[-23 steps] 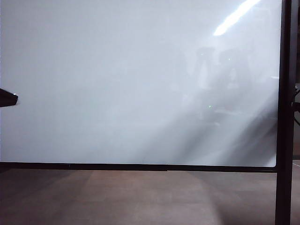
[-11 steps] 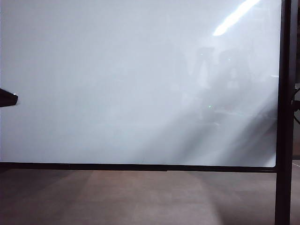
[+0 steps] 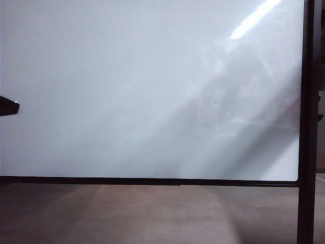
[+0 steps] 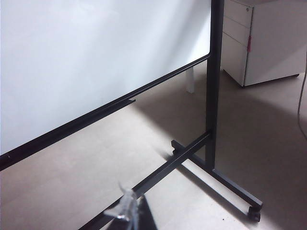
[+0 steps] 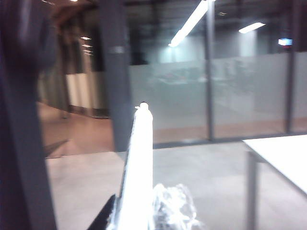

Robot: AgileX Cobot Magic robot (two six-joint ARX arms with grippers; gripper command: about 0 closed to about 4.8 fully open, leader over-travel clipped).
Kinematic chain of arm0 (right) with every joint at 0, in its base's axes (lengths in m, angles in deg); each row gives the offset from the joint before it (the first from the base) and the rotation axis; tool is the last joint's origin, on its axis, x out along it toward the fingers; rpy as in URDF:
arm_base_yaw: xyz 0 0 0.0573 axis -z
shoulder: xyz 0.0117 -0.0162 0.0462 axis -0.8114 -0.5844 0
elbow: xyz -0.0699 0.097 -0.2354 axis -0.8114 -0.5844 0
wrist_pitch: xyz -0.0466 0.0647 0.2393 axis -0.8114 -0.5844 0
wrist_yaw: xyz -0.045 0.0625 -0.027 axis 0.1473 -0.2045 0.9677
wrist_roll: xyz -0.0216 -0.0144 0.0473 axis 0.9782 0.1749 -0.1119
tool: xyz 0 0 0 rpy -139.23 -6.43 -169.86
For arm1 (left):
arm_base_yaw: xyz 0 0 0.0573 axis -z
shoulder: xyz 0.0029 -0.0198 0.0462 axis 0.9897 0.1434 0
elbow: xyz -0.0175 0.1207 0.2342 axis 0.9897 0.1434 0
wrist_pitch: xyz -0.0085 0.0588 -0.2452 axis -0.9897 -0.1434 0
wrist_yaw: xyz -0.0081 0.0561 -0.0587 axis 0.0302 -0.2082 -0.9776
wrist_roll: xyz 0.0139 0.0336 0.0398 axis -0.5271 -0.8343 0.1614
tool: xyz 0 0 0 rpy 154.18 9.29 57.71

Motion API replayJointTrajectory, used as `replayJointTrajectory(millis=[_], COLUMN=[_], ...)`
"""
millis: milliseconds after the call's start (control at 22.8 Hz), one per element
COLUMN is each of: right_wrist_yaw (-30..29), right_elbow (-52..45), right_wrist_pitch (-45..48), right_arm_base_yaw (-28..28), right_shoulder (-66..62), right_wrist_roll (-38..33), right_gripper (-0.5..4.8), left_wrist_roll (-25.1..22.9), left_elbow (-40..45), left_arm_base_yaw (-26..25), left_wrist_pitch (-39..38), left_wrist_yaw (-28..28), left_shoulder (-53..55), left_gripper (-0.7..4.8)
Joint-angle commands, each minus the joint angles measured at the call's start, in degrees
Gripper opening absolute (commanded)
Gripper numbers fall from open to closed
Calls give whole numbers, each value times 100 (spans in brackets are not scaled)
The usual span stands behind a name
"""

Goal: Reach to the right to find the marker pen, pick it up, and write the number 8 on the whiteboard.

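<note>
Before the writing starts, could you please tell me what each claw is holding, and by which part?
The right claw grips a white marker pen by its lower end, tip pointing away. The left claw, low beside the whiteboard, holds nothing visible.

floor: white drawer cabinet (image 4: pixel 261 40) stands behind the board's post | right wrist view: white desk (image 5: pixel 283 155) near glass partition (image 5: pixel 192 96) | ceiling lights (image 5: pixel 192 21) on

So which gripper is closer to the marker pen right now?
Right. The right gripper holds the marker pen; the left gripper is over by the whiteboard, with no pen in its view.
</note>
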State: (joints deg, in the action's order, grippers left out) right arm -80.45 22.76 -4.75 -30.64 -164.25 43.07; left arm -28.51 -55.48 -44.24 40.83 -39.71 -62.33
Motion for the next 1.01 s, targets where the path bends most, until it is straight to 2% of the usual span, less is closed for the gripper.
replayJointTrajectory(millis=[44, 219, 307, 395, 570, 702, 746, 878, 921, 1009], right_wrist_yaw=[334, 398, 262, 229, 269, 957, 1150, 1622, 1740, 1853], right_elbow=[-74, -74, -76, -74, -72, -74, -74, -63, -57, -37], right_wrist_pitch=[-1276, -4240, -4848, -5222, -5368, -5342, -5259, -4909, -4736, -4409], right_arm_base_yaw=[136, 326, 208, -315, -1569, -2879, -3248, -4122, -4310, -4483], right_shoulder=[1338, 3773, 4402, 4979, 5252, 5187, 5108, 4723, 4544, 4194], right_wrist_roll=[-118, -129, -160, -293, -730, -671, -647, -553, -540, -542], right_gripper=[-5, -5, -5, -5, -5, -5, -5, -5, -5, -5], left_wrist_roll=[4, 4, 4, 4, 4, 4, 2, 4, 4, 2], left_elbow=[11, 9, 9, 9, 9, -63, -199, -1069, -1388, -1891], left_arm_base_yaw=[-15, -52, -350, -857, -1685, -2210, -2288, -2625, -2702, -2717], left_wrist_pitch=[-94, -96, -85, -85, -83, -227, -492, -2031, -2439, -2769], left_wrist_yaw=[-24, -33, -149, -140, -153, -133, -133, -151, -138, -140], left_shoulder=[7, 7, 7, 7, 7, 7, 7, 7, 7, 7], left_gripper=[-5, -5, -5, -5, -5, -5, -5, -5, -5, -5])
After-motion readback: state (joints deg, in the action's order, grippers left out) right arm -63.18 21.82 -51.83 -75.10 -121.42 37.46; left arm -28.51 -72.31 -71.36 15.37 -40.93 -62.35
